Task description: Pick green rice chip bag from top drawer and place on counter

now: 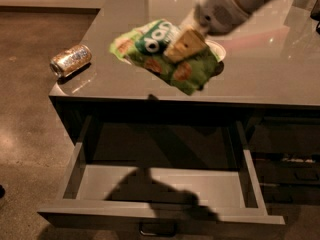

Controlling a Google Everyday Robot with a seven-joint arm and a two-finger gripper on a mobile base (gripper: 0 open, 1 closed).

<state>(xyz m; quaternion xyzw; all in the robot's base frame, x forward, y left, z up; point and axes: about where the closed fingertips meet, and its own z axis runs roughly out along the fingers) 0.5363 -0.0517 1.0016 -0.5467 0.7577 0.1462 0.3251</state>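
My gripper is shut on the green rice chip bag and holds it in the air above the counter, near the counter's middle. The bag is crumpled, with white lettering on a dark-green circle facing up. The white arm comes in from the top right. The top drawer stands pulled open below the counter's front edge, its grey floor bare except for the arm's shadow. Its metal pull handle shows at the bottom.
A shiny speckled drink can lies on its side at the counter's left front corner. A small white bowl sits on the counter, mostly hidden behind the bag and gripper. Brown floor lies to the left.
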